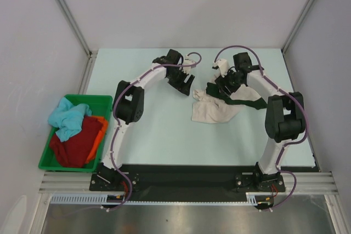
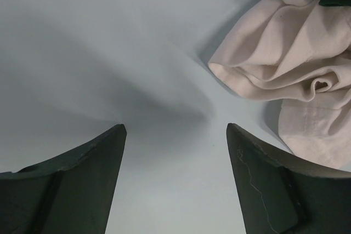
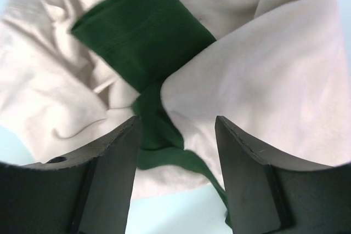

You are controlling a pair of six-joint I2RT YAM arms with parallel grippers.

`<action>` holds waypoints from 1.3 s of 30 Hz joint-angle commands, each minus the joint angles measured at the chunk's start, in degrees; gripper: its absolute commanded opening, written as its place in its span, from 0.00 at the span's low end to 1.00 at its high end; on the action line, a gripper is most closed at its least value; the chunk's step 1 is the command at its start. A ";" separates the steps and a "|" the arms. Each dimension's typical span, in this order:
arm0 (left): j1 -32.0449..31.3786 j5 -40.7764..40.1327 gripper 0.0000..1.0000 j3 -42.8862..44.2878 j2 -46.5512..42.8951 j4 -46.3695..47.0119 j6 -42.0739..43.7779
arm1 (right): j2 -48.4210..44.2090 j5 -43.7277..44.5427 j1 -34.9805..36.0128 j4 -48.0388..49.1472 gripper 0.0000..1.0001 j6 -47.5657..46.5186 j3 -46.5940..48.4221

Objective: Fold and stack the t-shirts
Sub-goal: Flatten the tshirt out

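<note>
Right hand (image 3: 175, 124): wide over green shirt (image 3: 142, 31) amid cream shirt (image 3: 263, 80).
Left hand (image 2: 175, 130): wide, at their nine o'clock.
Tip: perhaps pinch green only.

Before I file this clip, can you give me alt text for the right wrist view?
The right end effector hangs open close over a dark green t-shirt tangled with a cream t-shirt, its two dark fingers framing the green cloth. Pale blue table shows along the lower edge.

Pale table (image 1: 153, 135) — cream t-shirt (image 1: 211, 114) and dark green t-shirt (image 1: 247, 104), tangled
</note>
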 commanded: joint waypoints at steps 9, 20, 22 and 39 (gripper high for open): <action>-0.29 -1.03 0.80 0.78 -1.36 0.83 0.67 | -6.04 -1.56 2.90 -1.44 0.60 -0.91 -3.56; -0.20 -2.61 0.80 -0.80 -3.12 0.66 1.37 | -2.26 3.63 2.90 0.93 0.54 -2.05 -4.08; -0.29 -2.70 0.80 -1.06 -3.38 0.57 1.37 | -1.29 4.33 2.99 0.58 0.48 -2.05 -3.74; -1.16 5.29 0.81 7.19 1.80 2.24 0.76 | -4.89 8.28 2.99 0.58 0.00 -2.05 -3.12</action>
